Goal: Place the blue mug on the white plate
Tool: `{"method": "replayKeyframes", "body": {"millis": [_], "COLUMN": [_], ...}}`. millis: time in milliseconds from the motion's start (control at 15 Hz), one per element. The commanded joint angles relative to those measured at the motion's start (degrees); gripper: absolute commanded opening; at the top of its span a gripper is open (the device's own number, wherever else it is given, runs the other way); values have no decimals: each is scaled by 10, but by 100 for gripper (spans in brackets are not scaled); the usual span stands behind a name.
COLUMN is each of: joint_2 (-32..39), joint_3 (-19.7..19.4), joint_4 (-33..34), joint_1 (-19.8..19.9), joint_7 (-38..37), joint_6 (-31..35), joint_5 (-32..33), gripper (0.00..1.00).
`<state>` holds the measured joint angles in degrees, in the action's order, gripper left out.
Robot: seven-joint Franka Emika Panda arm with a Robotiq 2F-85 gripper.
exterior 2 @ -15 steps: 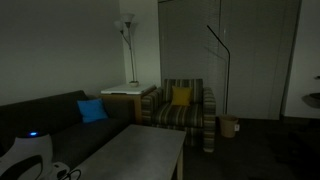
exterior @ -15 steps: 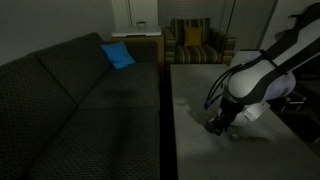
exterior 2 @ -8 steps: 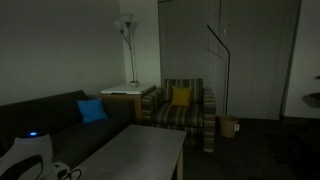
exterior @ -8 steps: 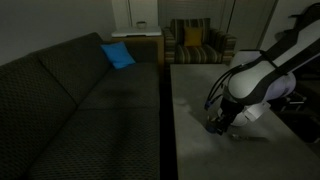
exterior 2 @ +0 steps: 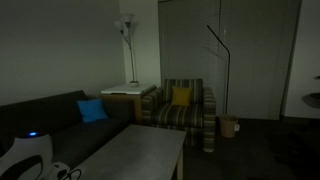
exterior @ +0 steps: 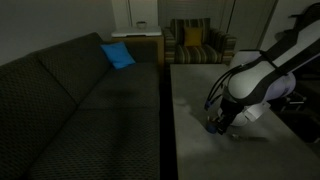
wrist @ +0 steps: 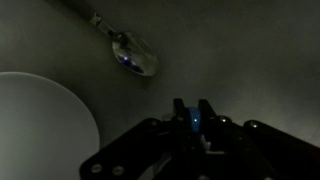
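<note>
dim living room, grey table (exterior: 190, 92) | white plate (wrist: 40, 125) sits bare, so nothing's placed yet | blue mug (exterior: 211, 127) — I think it's that bluish blob right at the claw (wrist: 191, 108), down on the table | too dark, can't tell if the claw's apart or clamped | my guess: lift and set-down both still to do

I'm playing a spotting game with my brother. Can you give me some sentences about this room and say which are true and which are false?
1. A blue cushion lies on the sofa. True.
2. The white plate is full of food. False: the part that shows in the wrist view is bare.
3. A spoon lies on the table, apart from the plate. True.
4. The armchair has a red cushion. False: its cushion is yellow.
5. The gripper hangs high over the sofa. False: it is low over the table.
</note>
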<state>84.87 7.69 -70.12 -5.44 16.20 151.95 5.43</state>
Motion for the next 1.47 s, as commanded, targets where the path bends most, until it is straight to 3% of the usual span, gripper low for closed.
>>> {"method": "replayKeyframes", "body": {"millis": [0, 800, 1400], "joint_2": [0, 0, -2], "joint_3": [-14, -19, -59], "joint_4": [1, 17, 56], "joint_1": [-10, -20, -41], "joint_7": [-7, -9, -34], "joint_6": [7, 3, -6], "joint_5": [7, 17, 35], "gripper": [4, 3, 3]}}
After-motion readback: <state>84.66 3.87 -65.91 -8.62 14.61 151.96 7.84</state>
